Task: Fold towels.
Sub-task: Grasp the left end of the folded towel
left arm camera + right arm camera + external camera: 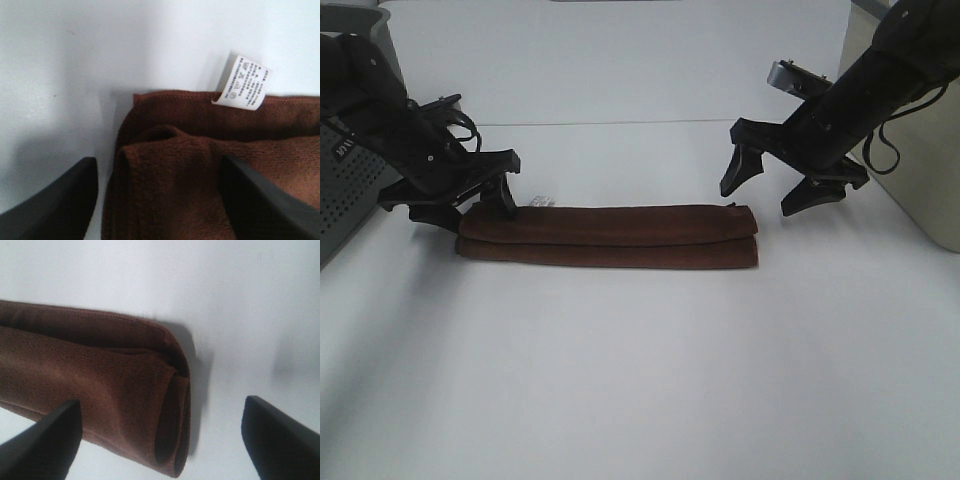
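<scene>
Down at the left, the left gripper is spread wide over the towel's left end. Its wrist view shows one finger above the cloth and the other above bare counter just beside it; I cannot tell whether either touches. The right gripper is likewise released, jaws apart, raised above the right end and grasping nothing. Between the two grippers the dark reddish-brown towel lies folded into a long narrow strip across the white counter. A small white tag sticks out from its far edge near the left end.
</scene>
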`<state>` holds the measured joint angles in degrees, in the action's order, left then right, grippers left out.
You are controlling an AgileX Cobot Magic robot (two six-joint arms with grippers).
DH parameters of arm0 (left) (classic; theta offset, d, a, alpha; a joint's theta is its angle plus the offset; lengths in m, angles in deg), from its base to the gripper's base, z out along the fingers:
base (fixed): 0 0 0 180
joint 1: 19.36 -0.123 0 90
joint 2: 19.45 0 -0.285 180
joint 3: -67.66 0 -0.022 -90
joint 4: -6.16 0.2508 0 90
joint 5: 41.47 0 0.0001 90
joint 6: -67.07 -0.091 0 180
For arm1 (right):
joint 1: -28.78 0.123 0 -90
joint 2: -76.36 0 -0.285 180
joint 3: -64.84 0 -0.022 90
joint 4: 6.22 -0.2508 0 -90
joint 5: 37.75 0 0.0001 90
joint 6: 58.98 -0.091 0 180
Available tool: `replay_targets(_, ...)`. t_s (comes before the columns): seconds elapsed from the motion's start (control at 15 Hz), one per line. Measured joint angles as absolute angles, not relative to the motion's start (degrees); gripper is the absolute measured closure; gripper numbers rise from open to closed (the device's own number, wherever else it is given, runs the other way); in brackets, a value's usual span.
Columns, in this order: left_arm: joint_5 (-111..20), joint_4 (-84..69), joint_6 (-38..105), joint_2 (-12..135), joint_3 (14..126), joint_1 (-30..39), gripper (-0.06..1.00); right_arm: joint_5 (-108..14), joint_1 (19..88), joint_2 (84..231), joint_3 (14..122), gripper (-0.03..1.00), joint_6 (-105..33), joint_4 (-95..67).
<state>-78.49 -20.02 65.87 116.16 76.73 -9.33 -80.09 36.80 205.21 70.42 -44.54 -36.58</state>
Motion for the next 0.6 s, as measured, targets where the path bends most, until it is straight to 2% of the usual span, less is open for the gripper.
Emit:
replay_targets(0.13, -79.1, -19.9, 64.7, 116.2, 76.7, -9.3, 0.23, -80.1, 36.8, 205.2, 70.4, 0.15, -44.5, -36.6)
replay_targets(0.47, -79.0, -20.4, 64.4, 117.1, 76.8, -9.3, 0.23, -79.7, 36.8, 205.2, 70.4, 0.15, -44.5, -36.6)
replay_targets(0.53, -78.7, -20.5, 64.4, 117.3, 76.8, -9.3, 0.27, -79.7, 36.8, 205.2, 70.4, 0.15, -44.5, -36.6)
replay_targets(0.6, -78.1, -20.6, 64.4, 117.5, 76.8, -9.3, 0.39, -79.7, 36.8, 205.2, 70.4, 0.15, -44.5, -36.6)
